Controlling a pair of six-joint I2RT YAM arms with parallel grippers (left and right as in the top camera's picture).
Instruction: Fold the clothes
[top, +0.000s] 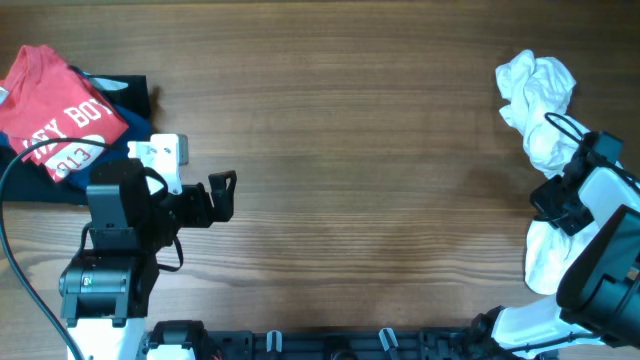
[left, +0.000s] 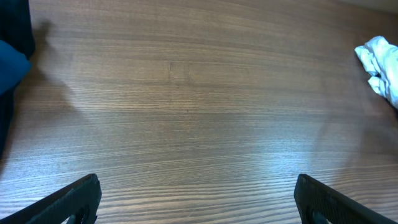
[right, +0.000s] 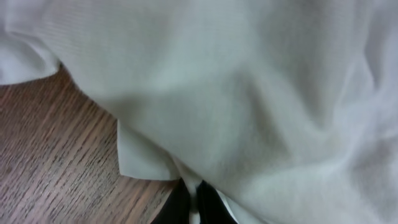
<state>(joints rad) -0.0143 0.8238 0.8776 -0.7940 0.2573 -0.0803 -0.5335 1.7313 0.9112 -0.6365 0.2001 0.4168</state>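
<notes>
At the upper left of the overhead view a red shirt (top: 58, 112) with white lettering lies crumpled on top of a dark navy garment (top: 122, 88), which shows along its upper and right sides. Just below and to the right of that pile, the left gripper (top: 226, 196) hangs over bare wood with its jaws spread wide and nothing between them. In the left wrist view its two dark fingers (left: 71, 200) sit at the bottom corners of the frame, well apart, with only the grain of the surface (left: 199, 112) between them.

The middle of the surface is plain brown wood.

Over at the right edge the white T-shirt (top: 538, 100) lies in a rumpled heap. It is bunched up in the upper right of the overhead view and trails down toward the lower right, passing beneath the right arm (top: 595, 215). No printed stripes show from here. In the right wrist view the cloth fills nearly the whole frame, and a strip of wood shows at the lower left. At the bottom edge the right gripper (right: 191, 204) has its dark fingers pinched together on a fold of the white T-shirt.
</notes>
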